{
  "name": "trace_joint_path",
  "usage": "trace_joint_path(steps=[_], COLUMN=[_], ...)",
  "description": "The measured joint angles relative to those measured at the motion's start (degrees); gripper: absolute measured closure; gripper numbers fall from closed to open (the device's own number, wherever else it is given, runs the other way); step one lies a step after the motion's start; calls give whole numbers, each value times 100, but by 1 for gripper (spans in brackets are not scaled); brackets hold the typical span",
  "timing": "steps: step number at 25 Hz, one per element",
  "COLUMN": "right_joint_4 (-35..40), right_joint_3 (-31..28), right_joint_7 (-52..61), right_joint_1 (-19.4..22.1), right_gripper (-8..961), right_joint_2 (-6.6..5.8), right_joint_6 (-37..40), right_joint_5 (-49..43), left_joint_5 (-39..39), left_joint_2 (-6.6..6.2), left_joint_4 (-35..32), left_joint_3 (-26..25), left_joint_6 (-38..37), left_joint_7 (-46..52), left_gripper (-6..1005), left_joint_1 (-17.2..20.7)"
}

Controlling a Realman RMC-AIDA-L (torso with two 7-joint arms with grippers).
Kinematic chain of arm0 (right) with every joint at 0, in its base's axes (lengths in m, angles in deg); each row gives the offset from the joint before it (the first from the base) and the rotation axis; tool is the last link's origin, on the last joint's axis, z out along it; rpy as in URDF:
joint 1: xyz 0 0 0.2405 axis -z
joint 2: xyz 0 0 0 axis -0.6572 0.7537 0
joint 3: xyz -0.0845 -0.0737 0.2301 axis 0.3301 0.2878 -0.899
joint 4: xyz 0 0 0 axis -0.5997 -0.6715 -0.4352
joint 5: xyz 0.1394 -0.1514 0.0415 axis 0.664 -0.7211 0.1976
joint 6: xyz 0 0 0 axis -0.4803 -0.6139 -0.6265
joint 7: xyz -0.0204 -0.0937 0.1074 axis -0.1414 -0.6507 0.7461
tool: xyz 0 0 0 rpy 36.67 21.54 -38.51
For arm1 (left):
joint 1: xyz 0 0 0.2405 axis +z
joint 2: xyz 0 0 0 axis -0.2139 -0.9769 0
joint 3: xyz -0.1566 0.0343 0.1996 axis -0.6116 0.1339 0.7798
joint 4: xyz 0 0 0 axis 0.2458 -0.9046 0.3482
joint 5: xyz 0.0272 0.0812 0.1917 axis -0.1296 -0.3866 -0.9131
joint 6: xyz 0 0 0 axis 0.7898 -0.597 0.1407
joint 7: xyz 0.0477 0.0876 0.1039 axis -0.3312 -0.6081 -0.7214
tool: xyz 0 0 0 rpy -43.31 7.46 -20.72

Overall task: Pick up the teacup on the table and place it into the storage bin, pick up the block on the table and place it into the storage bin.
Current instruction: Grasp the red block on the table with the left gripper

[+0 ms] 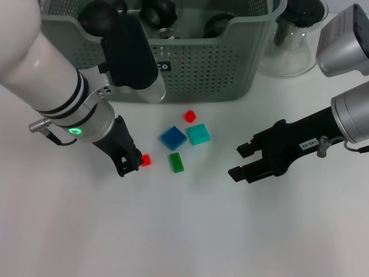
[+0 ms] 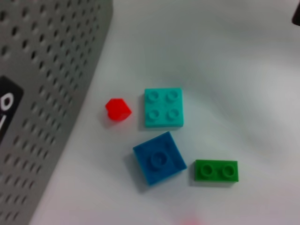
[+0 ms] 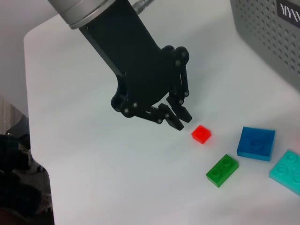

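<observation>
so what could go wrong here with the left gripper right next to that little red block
The left gripper has its fingers nearly together beside the red block, not around it; closing or advancing now could nudge it away. The green block and blue block lie nearby, so a wide approach might bump them. The right gripper hovers open, apart from the blocks.

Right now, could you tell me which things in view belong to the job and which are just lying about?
Job:
storage bin
red block beside the left gripper
second red block
blue block
teal block
green block

Lying about:
glass pitcher, beside the bin
right gripper, idle, open
</observation>
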Motion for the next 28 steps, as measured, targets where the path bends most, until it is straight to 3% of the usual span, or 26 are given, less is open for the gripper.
trace_joint_path(steps=[8,18,25,28], right_joint_4=[23,13,0,0], right_joint_3=[-8,-17,-16,-15], right_joint_7=[14,100,101,101], right_joint_1=[-9,-148,-184,-184], right_gripper=[297,298,298,298], right_joint_2=[-11,-11,-17,-19], right_joint_6=[39,95,99,99], right_joint_5=[-1,-42,-58,-64], left_joint_5=[90,-247,-260,-235], left_joint_2=[-9,-32,-21,-17], left_joint_4=[96,1089,1397,1482], left_joint_3=[25,-17,-52,-31], left_joint_6=[-28,-106,0,73], left_joint_7=[193,622,780,825], left_gripper=[928,560,336,340], left_joint_1=[-223,-1061,-1278,-1303])
